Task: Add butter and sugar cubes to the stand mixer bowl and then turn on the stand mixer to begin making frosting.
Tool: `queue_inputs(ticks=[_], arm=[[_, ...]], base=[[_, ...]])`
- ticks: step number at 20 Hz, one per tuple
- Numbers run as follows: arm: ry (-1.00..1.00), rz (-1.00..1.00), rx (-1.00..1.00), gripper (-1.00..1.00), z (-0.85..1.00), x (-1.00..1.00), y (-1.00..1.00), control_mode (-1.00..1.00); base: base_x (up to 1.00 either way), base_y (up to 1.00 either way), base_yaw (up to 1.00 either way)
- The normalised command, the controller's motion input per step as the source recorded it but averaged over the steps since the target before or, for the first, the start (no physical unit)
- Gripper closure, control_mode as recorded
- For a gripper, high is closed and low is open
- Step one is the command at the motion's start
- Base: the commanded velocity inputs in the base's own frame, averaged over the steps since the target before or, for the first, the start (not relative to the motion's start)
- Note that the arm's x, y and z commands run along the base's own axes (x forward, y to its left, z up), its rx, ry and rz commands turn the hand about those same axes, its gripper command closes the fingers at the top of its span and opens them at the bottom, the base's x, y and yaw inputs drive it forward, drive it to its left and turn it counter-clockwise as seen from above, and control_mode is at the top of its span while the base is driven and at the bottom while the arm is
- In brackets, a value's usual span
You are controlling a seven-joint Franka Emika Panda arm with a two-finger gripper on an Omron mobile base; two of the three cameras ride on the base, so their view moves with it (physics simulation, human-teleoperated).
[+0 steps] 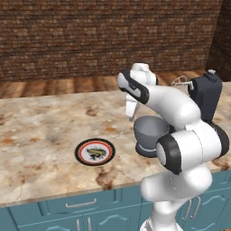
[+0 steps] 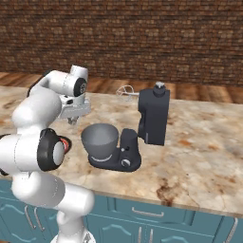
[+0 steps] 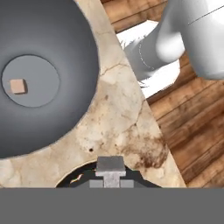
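The stand mixer bowl is a deep grey metal bowl standing on the flat base of the dark slate-grey stand mixer, whose head is tilted up with the whisk clear of the bowl. In the hand view the bowl lies at the left, and one small tan sugar cube rests on its flat bottom. My gripper hangs shut just left of the bowl, above the counter, with nothing visible between its fingers. The butter is out of view.
A round black-and-red-rimmed plate lies on the marble counter left of the bowl, with dark blotches at its centre. The counter's far edge drops to a wooden floor. A brick wall stands behind.
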Motion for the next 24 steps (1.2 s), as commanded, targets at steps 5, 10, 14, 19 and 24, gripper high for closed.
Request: queue_inputs(ticks=[5, 10, 14, 19, 24], arm=[[0.00, -0.18, -0.21, 1.00, 0.00, 0.09, -0.58, -1.00], [-0.15, -0.10, -0.07, 1.00, -0.10, 0.00, -0.29, -1.00], [-0.33, -0.03, 0.00, 1.00, -0.40, 0.00, -0.20, -1.00], [-0.25, -0.05, 0.00, 1.00, -0.72, -0.02, -0.24, -1.00], [-0.03, -0.09, 0.00, 1.00, -0.48, 0.23, -0.24, -1.00]], base=[[0.00, 0.00, 0.00], [0.00, 0.00, 0.00], [0.00, 0.00, 0.00], [0.00, 0.00, 0.00], [0.00, 0.00, 0.00]])
